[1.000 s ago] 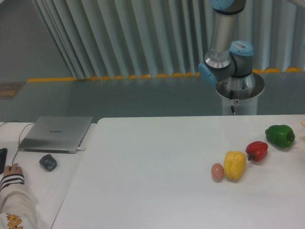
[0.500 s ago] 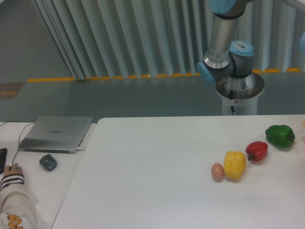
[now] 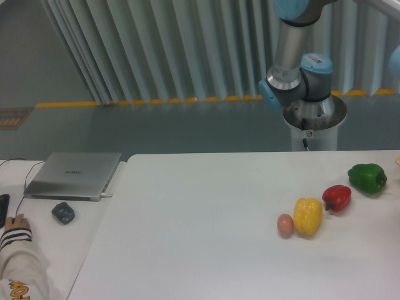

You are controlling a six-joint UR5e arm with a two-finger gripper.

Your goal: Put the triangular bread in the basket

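White table point(image 3: 206, 250) fills the lower frame. Grey-and-blue robot arm point(image 3: 294, 69) at upper right — base on its pedestal, upper link rising out of the top edge; the claw is out of frame, so its opening cannot be told. Closed silver laptop point(image 3: 74, 174) at left. Right side, in a diagonal row: green bell pepper point(image 3: 367, 177), red bell pepper, yellow bell pepper, small tan egg point(image 3: 285, 225) touching the yellow one. Triangular bread and basket — neither in view.

Arm point(image 3: 294, 56) cut off at 12 o'clock edge; fingers out of frame. Tan sliver point(image 3: 397, 162) clipped at 3 o'clock.
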